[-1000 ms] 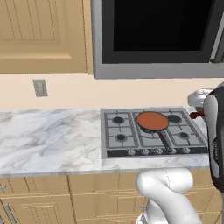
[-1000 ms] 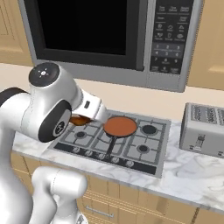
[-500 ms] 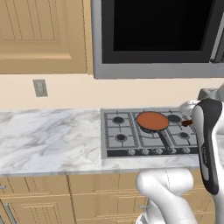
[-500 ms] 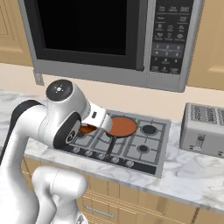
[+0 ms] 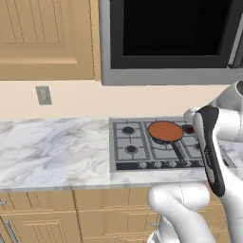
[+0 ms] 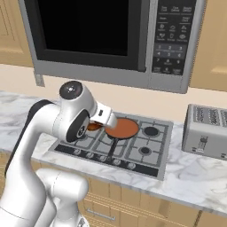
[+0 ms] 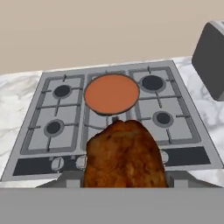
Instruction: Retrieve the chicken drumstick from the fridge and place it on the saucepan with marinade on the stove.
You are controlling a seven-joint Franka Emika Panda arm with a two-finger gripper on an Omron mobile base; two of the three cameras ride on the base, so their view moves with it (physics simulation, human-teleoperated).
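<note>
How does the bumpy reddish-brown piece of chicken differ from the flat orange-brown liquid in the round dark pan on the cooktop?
The bumpy reddish-brown chicken drumstick is a rough, mottled lump; the orange-brown marinade is a smooth, even, flat disc. The drumstick is up off the grey gas stove, held at the gripper; the marinade lies in the shallow dark saucepan on the grates. The drumstick is darker, the marinade more orange. Both are warm brownish tones.

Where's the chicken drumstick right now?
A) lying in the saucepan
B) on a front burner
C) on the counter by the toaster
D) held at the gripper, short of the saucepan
D: in the hand view the chicken drumstick sits right at the gripper, while the saucepan ahead shows only flat orange marinade.
</note>
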